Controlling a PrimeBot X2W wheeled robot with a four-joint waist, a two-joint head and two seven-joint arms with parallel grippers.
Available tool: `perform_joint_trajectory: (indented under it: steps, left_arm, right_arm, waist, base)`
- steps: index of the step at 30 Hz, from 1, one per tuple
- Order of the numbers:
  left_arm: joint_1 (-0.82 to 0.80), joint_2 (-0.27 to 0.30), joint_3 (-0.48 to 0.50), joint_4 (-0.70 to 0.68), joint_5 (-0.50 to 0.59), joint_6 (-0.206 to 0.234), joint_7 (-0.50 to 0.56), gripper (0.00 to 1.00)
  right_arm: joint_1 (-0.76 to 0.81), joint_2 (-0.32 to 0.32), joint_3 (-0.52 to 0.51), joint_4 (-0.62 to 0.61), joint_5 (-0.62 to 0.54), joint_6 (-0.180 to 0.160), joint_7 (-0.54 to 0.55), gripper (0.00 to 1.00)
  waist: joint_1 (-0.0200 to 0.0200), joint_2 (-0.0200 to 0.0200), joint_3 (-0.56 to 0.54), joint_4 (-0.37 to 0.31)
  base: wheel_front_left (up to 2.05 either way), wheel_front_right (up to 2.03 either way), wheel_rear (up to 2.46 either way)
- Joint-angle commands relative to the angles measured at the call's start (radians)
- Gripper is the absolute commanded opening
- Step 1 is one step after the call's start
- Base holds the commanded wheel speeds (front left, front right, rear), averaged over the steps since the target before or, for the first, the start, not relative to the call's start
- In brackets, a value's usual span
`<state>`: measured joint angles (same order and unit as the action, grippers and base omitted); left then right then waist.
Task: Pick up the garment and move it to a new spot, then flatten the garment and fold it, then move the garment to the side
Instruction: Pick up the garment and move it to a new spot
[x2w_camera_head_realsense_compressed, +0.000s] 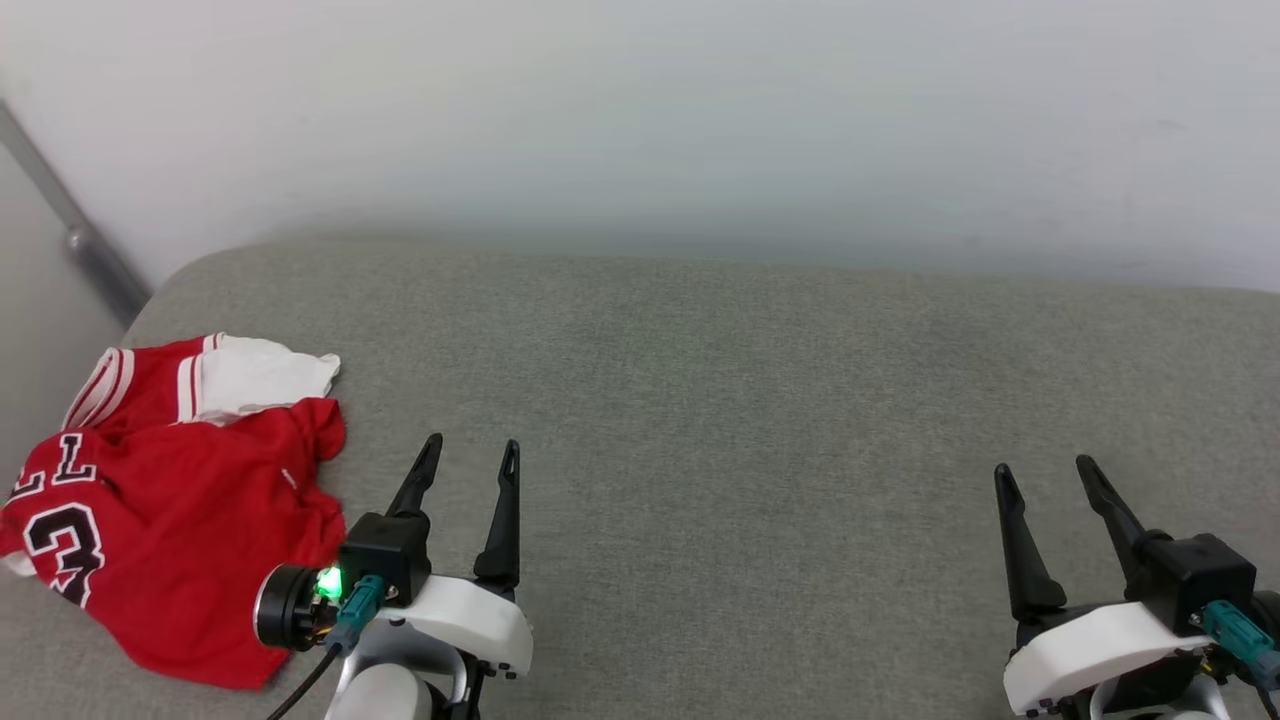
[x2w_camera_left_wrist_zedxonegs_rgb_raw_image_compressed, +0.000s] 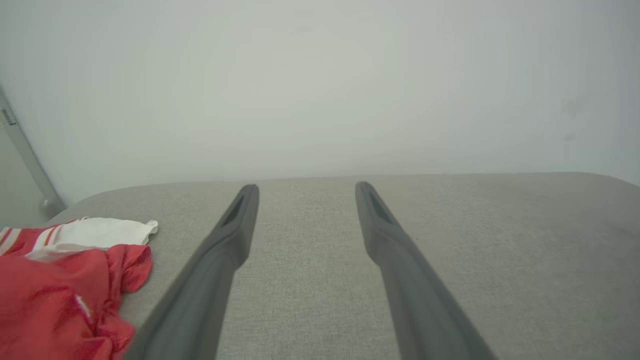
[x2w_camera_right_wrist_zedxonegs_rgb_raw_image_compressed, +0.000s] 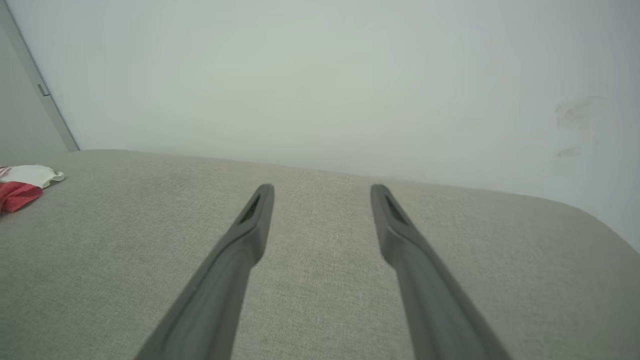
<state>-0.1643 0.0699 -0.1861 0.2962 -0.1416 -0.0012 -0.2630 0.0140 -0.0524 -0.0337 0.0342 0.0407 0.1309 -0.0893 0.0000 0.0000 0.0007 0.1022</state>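
Crumpled red garment (x2w_camera_head_realsense_compressed: 190, 520) at the left edge of the grey fabric surface (x2w_camera_head_realsense_compressed: 750, 420), left claw (x2w_camera_head_realsense_compressed: 472, 442) open and empty just beside it, right claw (x2w_camera_head_realsense_compressed: 1042, 465) open and empty, well apart

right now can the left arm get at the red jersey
Probably yes. The left pincer stands open just beside the garment, which lies crumpled at the left edge of the grey cushion, and nothing sits between them.
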Motion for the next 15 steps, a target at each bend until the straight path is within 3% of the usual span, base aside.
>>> perform_joint_trajectory:
  steps: [1,6,7,15]
  left_arm:
    - [-0.01,0.001,0.007,0.0,-0.005,0.005,-0.003,1.0]
    - [-0.015,-0.001,0.036,-0.019,-0.022,0.011,-0.003,1.0]
    - [-0.006,-0.001,0.053,-0.032,-0.029,0.015,-0.003,1.0]
    - [0.008,0.0,0.082,-0.045,-0.028,0.021,-0.003,1.0]
  right_arm:
    - [-0.008,0.003,0.001,-0.01,-0.001,0.0,-0.004,1.0]
    - [-0.009,0.003,0.015,-0.03,-0.009,0.0,0.006,1.0]
    - [-0.015,0.003,0.036,-0.038,-0.018,0.0,0.013,1.0]
    - [-0.035,0.003,0.073,-0.057,-0.028,0.0,0.023,1.0]
  waist:
    - [0.0,0.0,0.006,0.033]
    - [0.0,0.0,0.014,0.119]
    - [0.0,0.0,0.017,0.167]
    - [0.0,0.0,0.024,0.29]
  base:
    - [0.0,0.0,0.0]
    - [0.0,0.0,0.0]
    - [0.0,0.0,0.0]
    - [0.0,0.0,0.0]
